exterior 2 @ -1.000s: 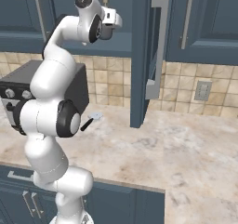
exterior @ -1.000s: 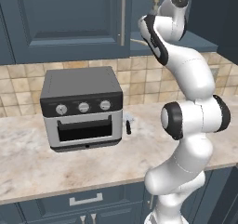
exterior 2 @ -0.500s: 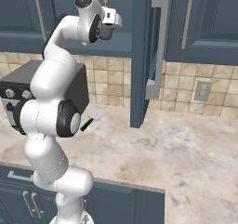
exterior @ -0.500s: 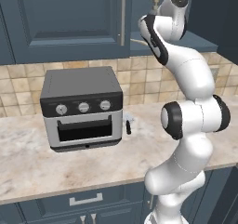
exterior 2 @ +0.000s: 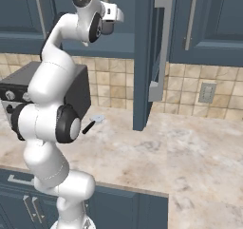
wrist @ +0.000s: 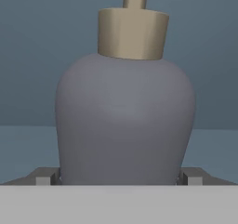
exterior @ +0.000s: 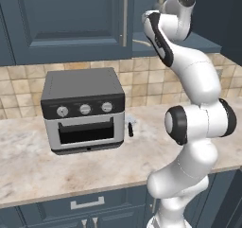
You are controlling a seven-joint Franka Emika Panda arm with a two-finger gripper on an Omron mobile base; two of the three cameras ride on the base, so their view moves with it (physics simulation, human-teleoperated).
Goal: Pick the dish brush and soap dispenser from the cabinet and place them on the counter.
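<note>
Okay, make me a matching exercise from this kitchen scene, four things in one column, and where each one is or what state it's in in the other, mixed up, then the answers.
Things
1. soap dispenser
2. toaster oven
3. cabinet door
4. gripper

Place or state
A. swung open over the counter
B. on the counter against the tiled backsplash
C. closed on the bottle, fingertips either side
D. upright in the gripper, close before the hand camera

Pairs: 1-D, 2-B, 3-A, 4-C
</note>
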